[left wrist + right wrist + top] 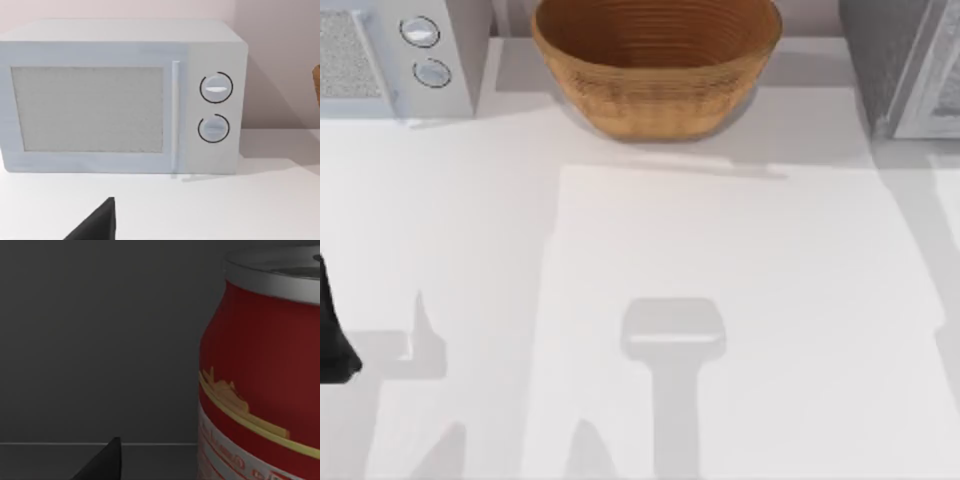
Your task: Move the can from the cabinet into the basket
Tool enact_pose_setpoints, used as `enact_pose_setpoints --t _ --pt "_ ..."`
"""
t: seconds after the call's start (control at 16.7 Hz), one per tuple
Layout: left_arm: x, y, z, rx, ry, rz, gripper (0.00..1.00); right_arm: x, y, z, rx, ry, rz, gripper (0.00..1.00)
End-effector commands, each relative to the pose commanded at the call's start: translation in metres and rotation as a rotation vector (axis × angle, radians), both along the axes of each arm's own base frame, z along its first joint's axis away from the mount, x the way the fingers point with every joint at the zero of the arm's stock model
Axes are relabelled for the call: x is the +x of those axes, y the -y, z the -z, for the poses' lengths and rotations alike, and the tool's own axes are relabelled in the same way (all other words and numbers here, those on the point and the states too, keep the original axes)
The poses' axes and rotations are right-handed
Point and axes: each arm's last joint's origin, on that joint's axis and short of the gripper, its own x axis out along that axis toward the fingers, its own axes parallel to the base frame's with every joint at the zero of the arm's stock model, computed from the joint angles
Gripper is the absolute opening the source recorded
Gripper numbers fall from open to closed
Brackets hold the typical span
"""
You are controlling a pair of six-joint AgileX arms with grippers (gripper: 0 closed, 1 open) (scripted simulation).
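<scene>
The red can with its silver top stands upright, very close in the right wrist view, against the dark inner wall of the cabinet. A dark piece of my right gripper shows beside the can, apart from it. From above, the cabinet sits at the back right with its pale framed door toward the table's right edge. The tan wicker basket stands at the back centre with nothing visible inside. My left arm is parked at the table's left edge.
A white appliance with two round knobs stands at the back left; it faces the left wrist camera, with the basket's rim just beside it. Arm shadows lie across the white tabletop.
</scene>
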Motion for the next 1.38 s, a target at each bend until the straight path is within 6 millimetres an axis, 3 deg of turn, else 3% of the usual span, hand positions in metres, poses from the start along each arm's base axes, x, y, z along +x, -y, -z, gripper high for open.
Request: enact_pose_setpoints --t 0.66,1.26,1.38 --pt "0.0 0.0 0.0 0.0 0.0 0.0 1.0 0.0 0.0 0.0 0.0 0.0 0.0 0.02" --pt "0.0 0.0 0.0 0.0 0.0 0.0 1.0 -0.001 0.0 -0.001 0.001 0.001 -0.001 0.0" --pt "0.0 0.0 0.0 0.0 0.0 0.0 1.0 -0.014 -0.002 -0.008 0.001 0.003 0.0 0.0"
